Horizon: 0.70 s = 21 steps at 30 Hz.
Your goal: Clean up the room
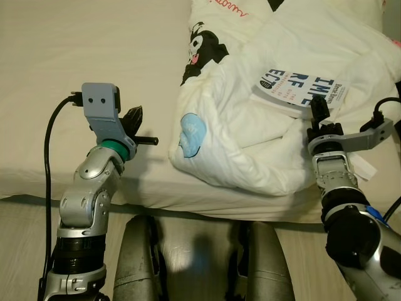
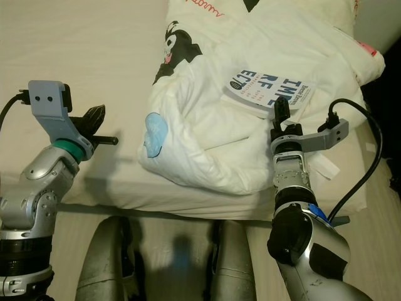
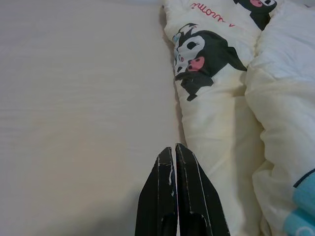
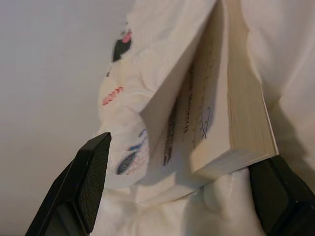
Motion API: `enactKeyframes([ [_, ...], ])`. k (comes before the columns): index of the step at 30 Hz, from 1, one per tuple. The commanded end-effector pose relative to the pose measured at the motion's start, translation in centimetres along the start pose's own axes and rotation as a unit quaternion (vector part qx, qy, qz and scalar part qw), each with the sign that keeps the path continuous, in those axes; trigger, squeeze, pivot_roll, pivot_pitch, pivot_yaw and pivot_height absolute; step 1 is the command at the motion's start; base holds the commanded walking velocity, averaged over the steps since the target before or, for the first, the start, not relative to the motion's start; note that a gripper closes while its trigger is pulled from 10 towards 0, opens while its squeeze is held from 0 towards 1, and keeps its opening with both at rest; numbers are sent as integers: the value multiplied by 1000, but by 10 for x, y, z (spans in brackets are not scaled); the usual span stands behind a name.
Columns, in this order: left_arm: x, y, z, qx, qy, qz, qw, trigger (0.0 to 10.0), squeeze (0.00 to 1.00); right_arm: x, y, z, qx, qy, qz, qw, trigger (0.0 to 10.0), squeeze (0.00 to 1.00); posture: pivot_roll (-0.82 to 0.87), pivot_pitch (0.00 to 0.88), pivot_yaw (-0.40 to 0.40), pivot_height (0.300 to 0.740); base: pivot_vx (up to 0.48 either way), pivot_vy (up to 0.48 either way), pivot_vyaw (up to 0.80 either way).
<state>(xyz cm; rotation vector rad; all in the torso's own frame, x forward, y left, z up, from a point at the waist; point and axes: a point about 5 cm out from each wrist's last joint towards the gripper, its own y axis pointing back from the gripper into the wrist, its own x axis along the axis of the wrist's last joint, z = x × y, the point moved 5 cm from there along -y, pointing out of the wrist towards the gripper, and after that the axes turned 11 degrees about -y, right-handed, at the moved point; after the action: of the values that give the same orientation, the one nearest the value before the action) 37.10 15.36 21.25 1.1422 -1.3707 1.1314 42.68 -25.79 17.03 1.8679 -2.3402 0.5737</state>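
A book (image 1: pixel 299 91) lay on a bunched white duvet (image 1: pixel 250 119) at the right side of the bed (image 1: pixel 75 50), cover up, well back from the bed's front edge. Right gripper (image 4: pixel 182 191) was at the book's near corner, fingers (image 4: pixel 88 177) spread wide on either side of it, with the cover lifted off the page block. Left gripper (image 3: pixel 176 172) hovered over bare sheet just left of the duvet, fingers pressed together and holding nothing.
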Motion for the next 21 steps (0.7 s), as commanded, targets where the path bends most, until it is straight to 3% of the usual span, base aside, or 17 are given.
enactKeyframes([
  [1, -6, 3, 1, -1, 0, -12, 1000, 10000, 0, -4, -2, -8, 20, -13, -3, 1000, 10000, 0, 115, 239, 56, 585, 0, 0, 0],
  [9, -4, 2, 3, -4, 1, -10, 1000, 10000, 0, 3, -12, -28, 48, -19, 16, 999, 10000, 0, 112, 240, 58, 585, 0, 0, 0],
  [17, -6, 3, 3, -3, 1, -12, 1000, 10000, 0, 8, -11, -21, 26, -34, 34, 999, 10000, 0, 112, 240, 58, 585, 0, 0, 0],
  [18, -6, 3, 3, -3, 1, -13, 1000, 10000, 0, 9, -10, -16, 15, -35, 35, 999, 0, 0, 113, 239, 57, 585, 0, 0, 0],
  [21, -7, 3, 4, -4, 1, -13, 1000, 10000, 0, 16, -7, -4, -16, -59, 53, 997, 0, 0, 112, 238, 57, 585, 0, 0, 0],
])
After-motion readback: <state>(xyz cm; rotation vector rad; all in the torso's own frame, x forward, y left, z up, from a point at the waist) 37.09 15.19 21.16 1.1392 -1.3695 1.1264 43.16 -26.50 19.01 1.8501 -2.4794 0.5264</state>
